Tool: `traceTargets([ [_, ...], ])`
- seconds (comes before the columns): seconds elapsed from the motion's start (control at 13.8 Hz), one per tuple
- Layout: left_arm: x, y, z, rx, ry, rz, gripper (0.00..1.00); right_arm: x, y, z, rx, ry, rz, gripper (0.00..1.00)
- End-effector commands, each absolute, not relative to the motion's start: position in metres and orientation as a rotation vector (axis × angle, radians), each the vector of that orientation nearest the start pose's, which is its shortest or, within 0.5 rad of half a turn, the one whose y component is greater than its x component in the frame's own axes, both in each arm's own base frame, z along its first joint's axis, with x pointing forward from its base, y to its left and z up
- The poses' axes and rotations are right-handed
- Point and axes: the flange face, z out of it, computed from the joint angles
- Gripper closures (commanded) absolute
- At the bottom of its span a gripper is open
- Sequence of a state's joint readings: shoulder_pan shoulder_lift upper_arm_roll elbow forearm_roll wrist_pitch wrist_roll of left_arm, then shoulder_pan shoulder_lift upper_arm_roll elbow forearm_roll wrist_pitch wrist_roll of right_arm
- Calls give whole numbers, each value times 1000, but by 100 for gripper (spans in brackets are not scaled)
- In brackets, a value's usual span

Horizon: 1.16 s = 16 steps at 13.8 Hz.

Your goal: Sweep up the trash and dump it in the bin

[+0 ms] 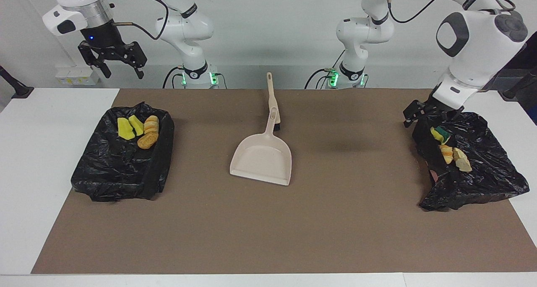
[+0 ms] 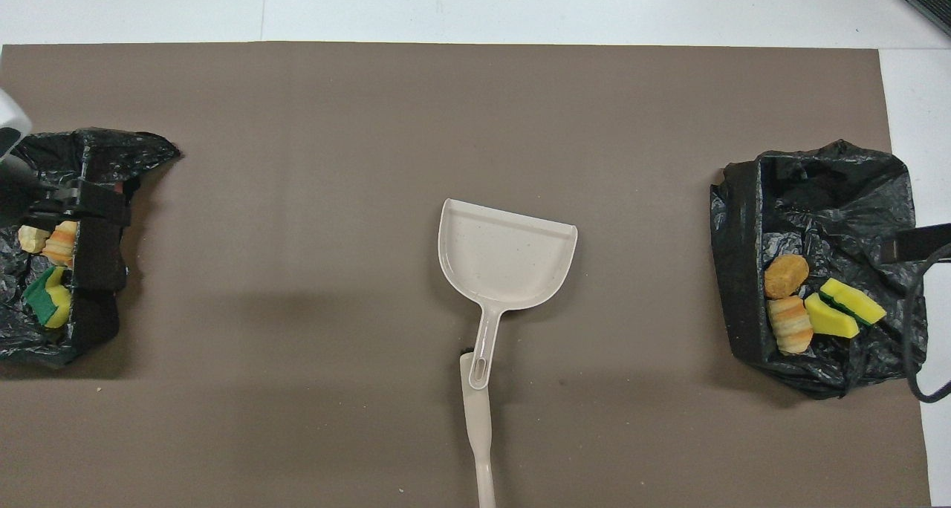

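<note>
Trash point(image 1: 138, 131) | lies in two black bins point(image 1: 121, 161), one at each table end; none on mat | dustpan point(image 1: 262, 157) empty, midway | left gripper point(image 1: 421, 113) over its bin, jaws apart | right gripper point(image 1: 112, 60) waits raised, jaws apart | step: dumping apparently done; next, retract.

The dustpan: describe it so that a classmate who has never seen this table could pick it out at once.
Start from the brown mat that covers the table and find its middle, between the two black-lined bins. There lies the dustpan, flat and empty, its handle pointing toward the robots and resting on the brush. It alone is a wide beige scoop; the brush is slim with black bristles.
</note>
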<state>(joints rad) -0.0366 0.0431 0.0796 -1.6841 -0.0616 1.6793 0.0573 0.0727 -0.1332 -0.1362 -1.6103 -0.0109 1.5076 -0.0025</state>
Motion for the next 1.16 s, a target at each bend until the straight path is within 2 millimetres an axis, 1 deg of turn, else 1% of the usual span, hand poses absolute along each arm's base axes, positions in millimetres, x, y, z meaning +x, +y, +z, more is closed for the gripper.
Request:
traceTargets([
  [0.0, 554, 29, 588, -3189, -17, 128, 0, 500, -41, 669, -3148, 45, -38, 0],
  [0.07, 543, 28, 604, -3173, -8, 112, 0, 499, -41, 670, -3148, 45, -46, 0],
  [0.14, 535, 25, 615, -3155, 10, 96, 0, 499, -41, 670, -3148, 45, -43, 0],
  [0.22, 532, 24, 616, -3156, 15, 103, 0, 499, -41, 670, -3148, 45, -43, 0],
  [0.51, 531, 21, 615, -3154, 37, 108, 0, 499, -41, 670, -3148, 47, -43, 0],
  [0.94, 533, 23, 616, -3153, 39, 96, 0, 499, -41, 670, -3148, 47, -43, 0],
  [1.08, 533, 24, 616, -3153, 73, 91, 0, 499, -41, 669, -3148, 45, -41, 0],
])
